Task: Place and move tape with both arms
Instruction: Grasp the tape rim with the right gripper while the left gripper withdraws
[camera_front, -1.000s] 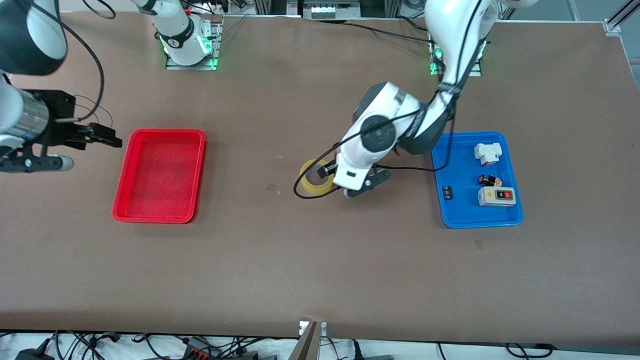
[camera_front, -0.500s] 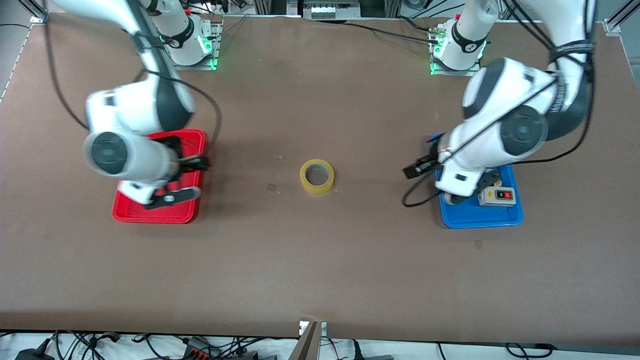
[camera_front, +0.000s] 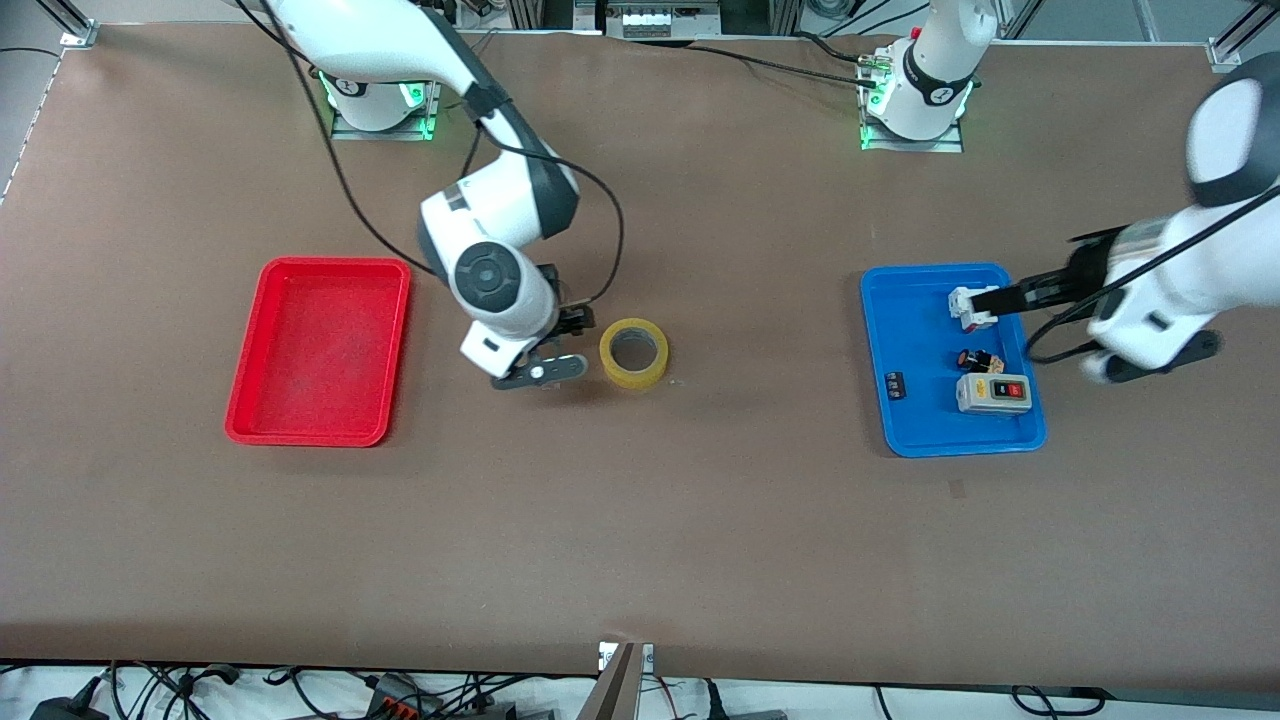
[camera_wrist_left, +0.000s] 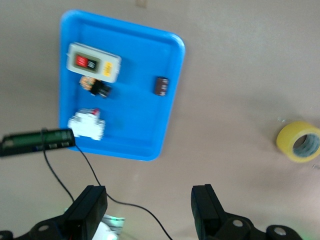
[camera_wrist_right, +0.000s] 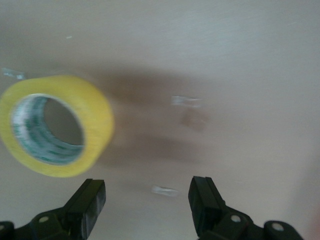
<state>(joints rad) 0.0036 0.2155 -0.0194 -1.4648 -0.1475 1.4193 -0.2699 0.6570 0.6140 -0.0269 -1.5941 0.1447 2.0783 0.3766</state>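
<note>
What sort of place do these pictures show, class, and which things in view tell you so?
Most likely a robotics lab or test bench. Two white arms are bolted along one edge of a brown table, loose cables trail past its nearer edge, and practice items are laid out: a yellow tape roll, a red tray and a blue tray.

The tape (camera_front: 634, 353) looks like translucent yellow plastic film, smooth and a little glossy, with a pale printed inner core. The worktop (camera_front: 640, 520) is a matt brown sheet, smooth and without shine. The red tray (camera_front: 320, 350) and the blue tray (camera_front: 915, 330) look like moulded plastic with a soft gloss. Both arms have glossy white shells; the right gripper (camera_wrist_right: 147, 202) is matt black.
</note>
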